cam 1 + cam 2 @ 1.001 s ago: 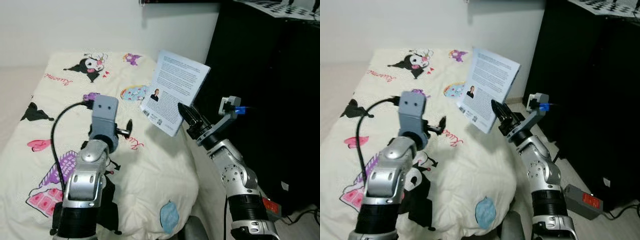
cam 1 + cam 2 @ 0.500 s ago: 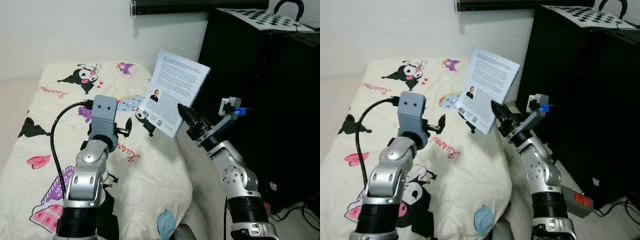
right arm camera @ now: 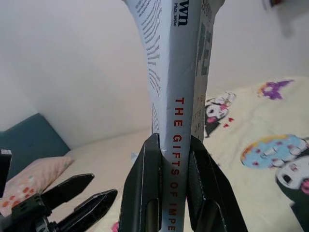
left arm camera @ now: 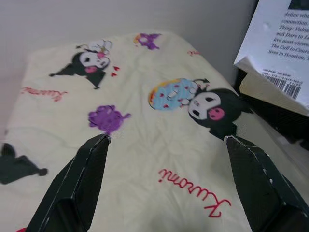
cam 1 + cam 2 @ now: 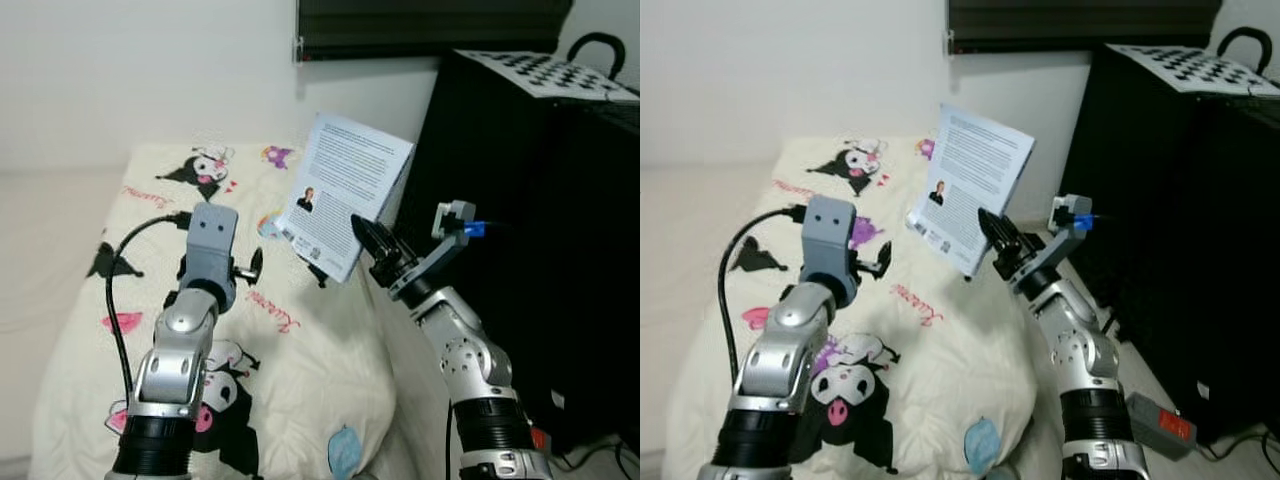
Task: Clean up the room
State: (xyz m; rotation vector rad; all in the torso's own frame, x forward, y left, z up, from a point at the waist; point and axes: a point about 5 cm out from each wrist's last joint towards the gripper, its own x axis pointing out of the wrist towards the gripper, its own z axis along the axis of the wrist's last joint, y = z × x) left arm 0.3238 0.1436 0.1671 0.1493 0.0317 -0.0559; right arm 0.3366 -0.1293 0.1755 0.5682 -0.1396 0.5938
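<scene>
Above the bed's [image 5: 300, 340] right edge, the right claw [image 5: 372, 243] is holding a white paperback book [image 5: 347, 194] up in the air, back cover facing the head cam, tilted w/ its top leaning toward the black cabinet [image 5: 530, 230]. Fingers are pinching the lower corner near the spine; in the right wrist view the spine [image 3: 179, 121] is sitting squeezed between both black fingers [image 3: 146, 193], so the claw is clamped tight on the book. Left claw [image 5: 252, 267] is hovering over the cartoon-print duvet, fingers spread wide apart, gripping nothing.

Judgement on the step: book is lifted off the bed and prob. needs carrying to a storage spot; which spot isn't clear from these views. Doing it well:
- Grip is at one corner only, so the book is acting as a long lever. Moving slow, no sharp wrist rolls, or it's likely pivoting or slipping out.
- Pages are soft; cover may be flexing, so keep the squeeze steady.
- Keep clearance from the cabinet side when swinging the arm; book top is near it.
- Left arm is close to the book's lower edge; keep it apart or use it to support the free side.
</scene>
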